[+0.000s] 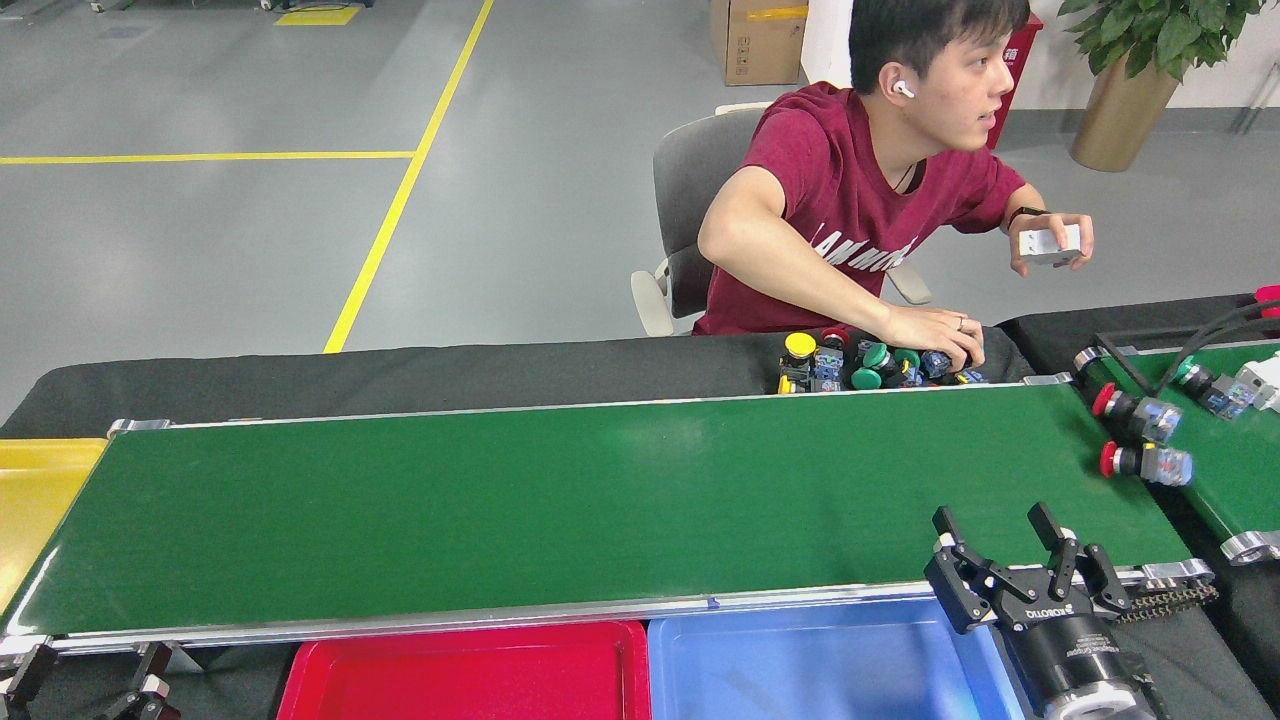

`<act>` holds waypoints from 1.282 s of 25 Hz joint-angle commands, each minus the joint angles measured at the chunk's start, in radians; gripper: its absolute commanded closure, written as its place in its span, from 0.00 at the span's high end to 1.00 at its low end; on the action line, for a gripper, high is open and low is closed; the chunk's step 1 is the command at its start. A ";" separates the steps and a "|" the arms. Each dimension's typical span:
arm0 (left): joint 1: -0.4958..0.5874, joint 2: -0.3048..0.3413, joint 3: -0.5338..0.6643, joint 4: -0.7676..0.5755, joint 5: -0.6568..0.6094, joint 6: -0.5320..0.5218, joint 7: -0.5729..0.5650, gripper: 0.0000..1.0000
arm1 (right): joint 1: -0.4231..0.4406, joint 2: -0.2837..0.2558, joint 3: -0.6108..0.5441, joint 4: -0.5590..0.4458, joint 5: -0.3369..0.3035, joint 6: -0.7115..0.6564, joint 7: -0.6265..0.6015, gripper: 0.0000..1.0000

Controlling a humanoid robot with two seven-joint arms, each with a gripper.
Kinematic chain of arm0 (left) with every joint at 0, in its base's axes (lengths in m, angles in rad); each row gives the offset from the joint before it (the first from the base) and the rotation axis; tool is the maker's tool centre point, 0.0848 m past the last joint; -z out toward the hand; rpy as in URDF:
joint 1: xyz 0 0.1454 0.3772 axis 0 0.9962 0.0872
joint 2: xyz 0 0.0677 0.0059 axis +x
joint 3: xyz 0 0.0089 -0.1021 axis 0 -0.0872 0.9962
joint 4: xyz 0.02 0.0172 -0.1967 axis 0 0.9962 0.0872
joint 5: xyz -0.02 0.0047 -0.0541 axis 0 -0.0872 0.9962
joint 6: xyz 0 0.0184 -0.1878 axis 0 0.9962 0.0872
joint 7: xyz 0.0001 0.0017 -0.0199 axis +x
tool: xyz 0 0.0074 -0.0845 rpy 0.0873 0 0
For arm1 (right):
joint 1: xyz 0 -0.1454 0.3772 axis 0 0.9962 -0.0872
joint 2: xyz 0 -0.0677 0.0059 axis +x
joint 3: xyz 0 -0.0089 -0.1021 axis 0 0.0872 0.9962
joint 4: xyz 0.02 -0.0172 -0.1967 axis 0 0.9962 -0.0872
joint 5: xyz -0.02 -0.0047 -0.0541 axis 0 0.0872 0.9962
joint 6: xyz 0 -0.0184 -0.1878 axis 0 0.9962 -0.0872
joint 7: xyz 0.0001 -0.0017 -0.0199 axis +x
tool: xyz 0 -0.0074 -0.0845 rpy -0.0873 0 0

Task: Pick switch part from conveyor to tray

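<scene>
1. While my right gripper (997,532) hangs over the near rail of the conveyor (560,500), its two black fingers stand apart with nothing between them.
2. My left gripper (85,668) barely shows at the bottom left corner; only dark finger ends are visible, so I cannot tell whether it is spread or closed.
3. Just under my right gripper sits the blue tray (830,665), and the red tray (470,670) lies beside it to the left; neither shows anything inside.
4. A yellow tray (35,490) lies at the belt's left end.
5. Two red-capped switch parts are at the belt's right end: one (1145,462) lies on its side at the edge of the belt, the other (1135,410) just behind it, at the gap toward the second green belt (1235,470).
6. A green-capped switch part (1205,388) lies on that second belt.
7. Beyond the far rail, a pile of switch parts (870,362) rests on the black cloth, and a person's hand (935,330) lies on it.
8. The person's other hand (1050,240) holds a small grey block in the air.
</scene>
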 commanded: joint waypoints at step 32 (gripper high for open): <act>-0.012 0.017 -0.081 -0.009 -0.005 -0.002 -0.003 1.00 | -0.381 0.127 0.083 0.643 -0.001 0.134 0.006 0.99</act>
